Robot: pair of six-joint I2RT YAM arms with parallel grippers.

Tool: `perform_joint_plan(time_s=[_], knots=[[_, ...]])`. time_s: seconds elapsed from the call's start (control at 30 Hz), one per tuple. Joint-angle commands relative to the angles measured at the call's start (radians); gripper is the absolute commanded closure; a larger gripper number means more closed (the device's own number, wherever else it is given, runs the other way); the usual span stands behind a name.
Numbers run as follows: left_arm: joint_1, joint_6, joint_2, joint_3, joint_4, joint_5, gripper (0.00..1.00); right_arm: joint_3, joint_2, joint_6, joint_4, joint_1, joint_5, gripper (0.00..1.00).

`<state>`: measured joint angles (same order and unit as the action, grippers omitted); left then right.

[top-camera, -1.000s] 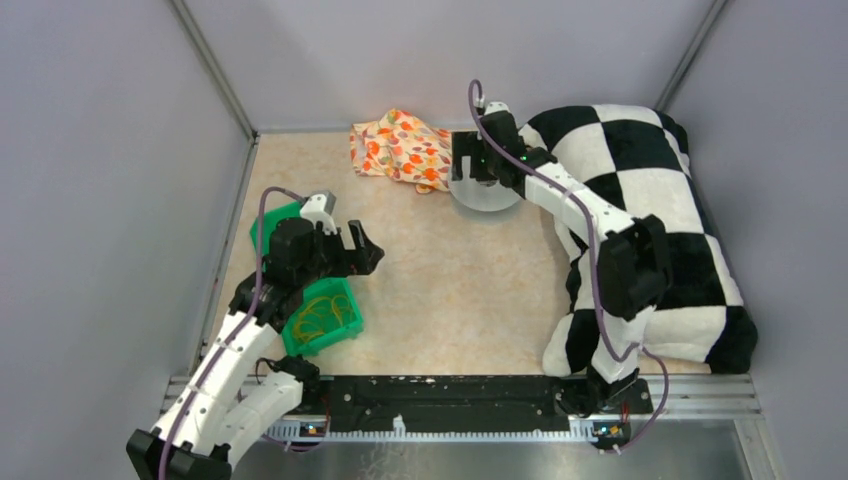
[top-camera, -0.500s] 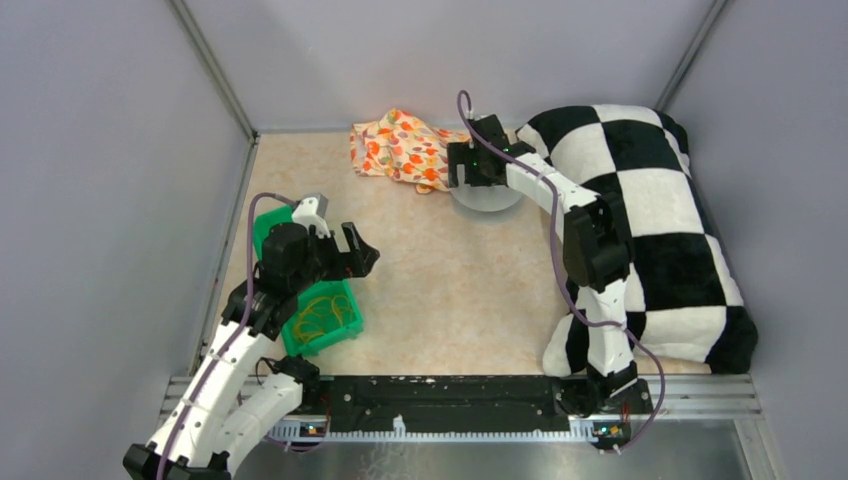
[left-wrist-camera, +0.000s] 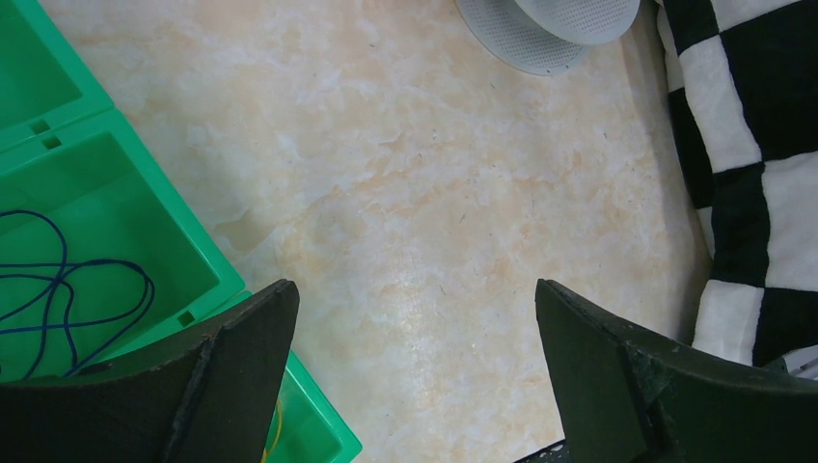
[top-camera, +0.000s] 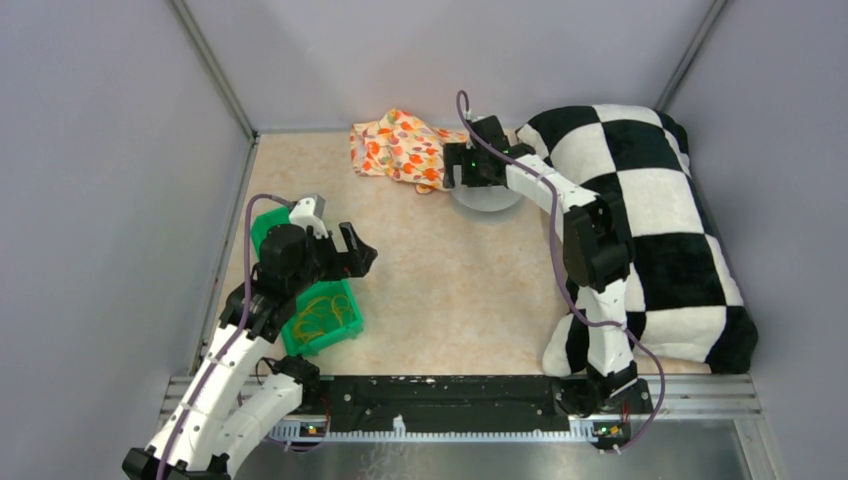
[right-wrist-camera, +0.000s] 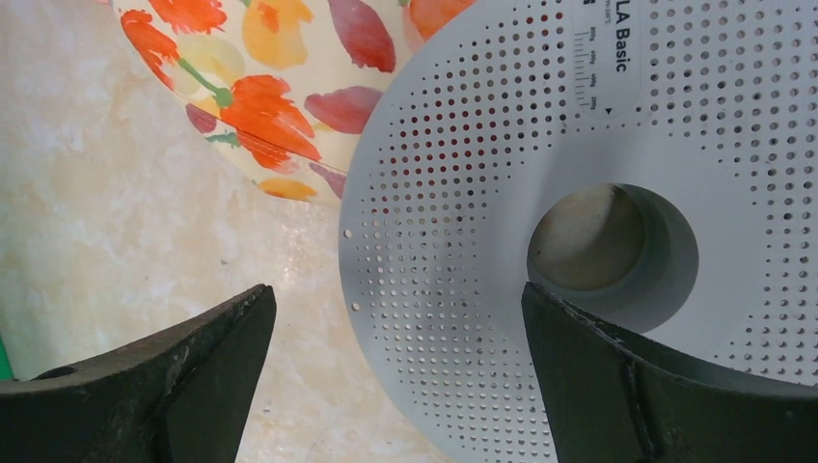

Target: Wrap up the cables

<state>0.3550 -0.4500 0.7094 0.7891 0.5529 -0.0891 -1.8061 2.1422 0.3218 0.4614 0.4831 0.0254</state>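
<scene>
The yellow cables [top-camera: 320, 316] lie coiled in a green bin [top-camera: 349, 296] at the left; a sliver of yellow wire [left-wrist-camera: 274, 436] shows by my left finger. The grey perforated spool [top-camera: 488, 197] lies flat at the back, also in the left wrist view [left-wrist-camera: 540, 34] and the right wrist view [right-wrist-camera: 540, 193]. My left gripper [top-camera: 358, 250] is open and empty over bare table just right of the bin [left-wrist-camera: 415, 294]. My right gripper [top-camera: 462, 166] is open, hovering over the spool's left edge [right-wrist-camera: 397, 294], one finger outside the rim and one near the hub hole.
A floral cloth [top-camera: 400, 146] lies left of the spool, partly under its rim [right-wrist-camera: 260, 58]. A large black-and-white checkered cushion [top-camera: 650, 200] fills the right side. A second green compartment holds a blue wire [left-wrist-camera: 58, 289]. Grey walls enclose the table.
My right gripper has moved slightly left and lower over the spool as the arm folded in. My left gripper has stayed in place beside the bin. Both stay open.
</scene>
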Motion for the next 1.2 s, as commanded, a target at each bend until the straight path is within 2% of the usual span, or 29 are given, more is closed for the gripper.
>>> perform_joint_plan(time_s=[0.0,0.67,1.0,1.17], knots=[[-0.002,0.008,-0.003,0.022,-0.022,-0.004,0.01,0.03,-0.007,0.007,0.001,-0.002,0.036,0.01],[-0.002,0.01,-0.004,0.011,-0.035,0.008,0.01,0.001,-0.044,-0.041,0.002,-0.003,-0.088,0.01],[-0.002,0.013,0.007,0.005,-0.045,0.011,0.01,0.03,-0.035,-0.032,0.002,-0.004,-0.04,0.01],[-0.002,0.012,0.016,0.008,-0.047,0.017,0.01,0.14,-0.085,0.003,-0.052,-0.003,0.025,0.01]])
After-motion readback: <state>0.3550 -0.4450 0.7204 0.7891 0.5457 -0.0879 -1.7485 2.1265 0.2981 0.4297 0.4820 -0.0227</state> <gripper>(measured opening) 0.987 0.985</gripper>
